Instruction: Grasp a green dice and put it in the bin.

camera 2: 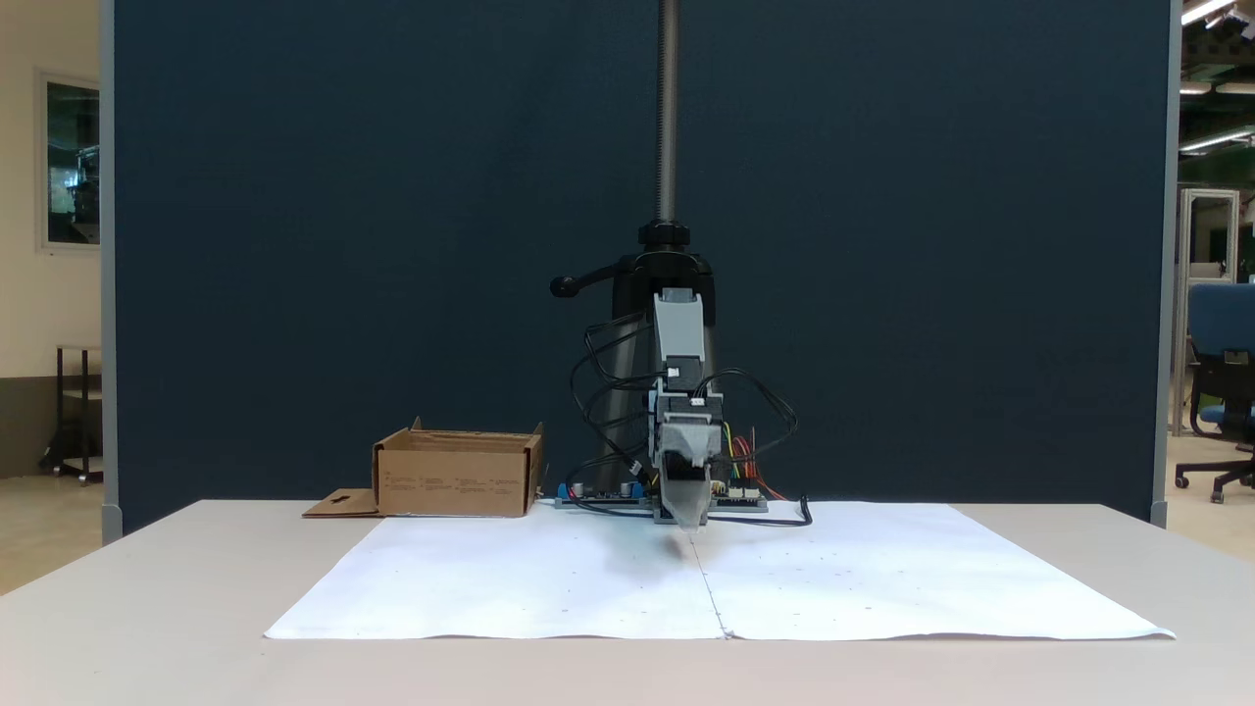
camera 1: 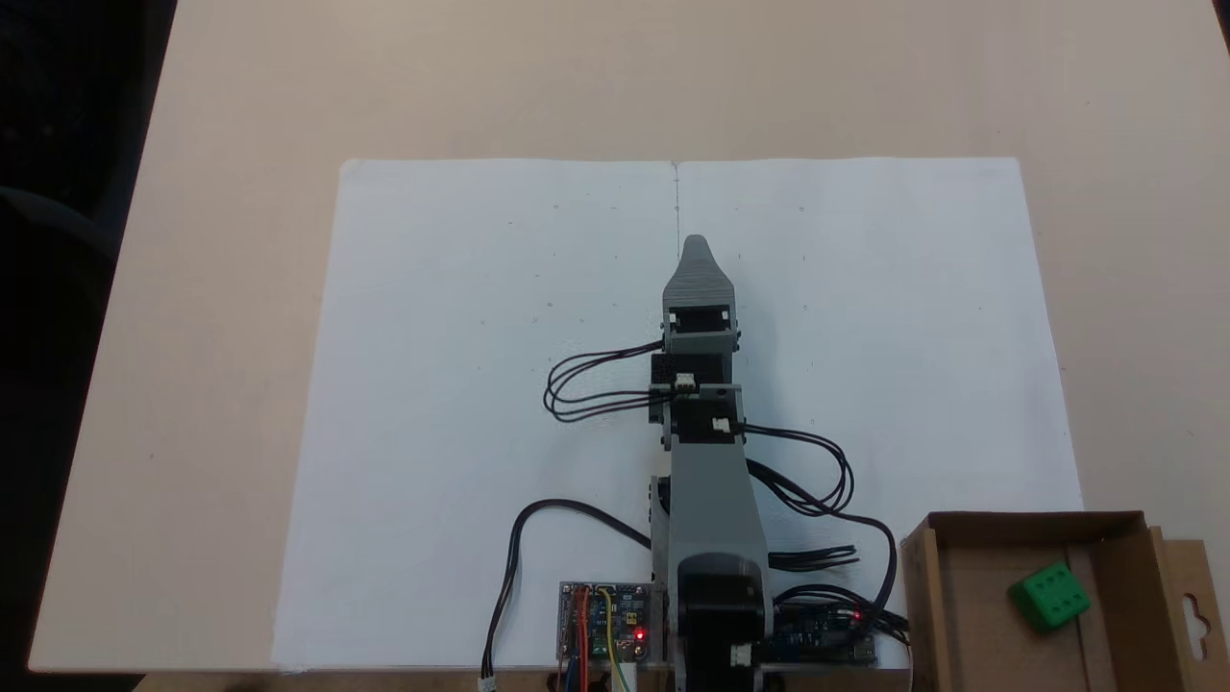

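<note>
Green against brown cardboard, the green dice (camera 1: 1049, 596) lies inside the bin (camera 1: 971, 615), on the box floor toward its right half in the fixed view from above, with a face of six pips turned up. The bin sits at the lower right of that view, just off the corner of the white paper (camera 1: 461, 404) and right of the arm's base; its side flap with the hang-hole cutout (camera 1: 1194, 610) lies flat on the tabletop (camera 1: 221, 288) on the far right. In the front-facing fixed view the bin (camera 2: 457, 476) stands to the left of the arm, its flap (camera 2: 341, 504) spread out on the left, and the dice is hidden by the box walls.

The grey arm (camera 1: 706, 481) reaches straight out from its base along the seam between the two paper sheets. The claw (camera 1: 697, 252) points away from the base, well apart from the bin, over bare paper. In the front-facing view the claw (camera 2: 686, 518) hangs low, close above the sheet with a soft shadow under it. It holds nothing; its tips show as a single narrow point in both fixed views, but it is part open. Black cables (camera 1: 596, 384) loop out on both sides of the arm, and small circuit boards (camera 1: 605, 625) with red lights sit at the base.
</note>
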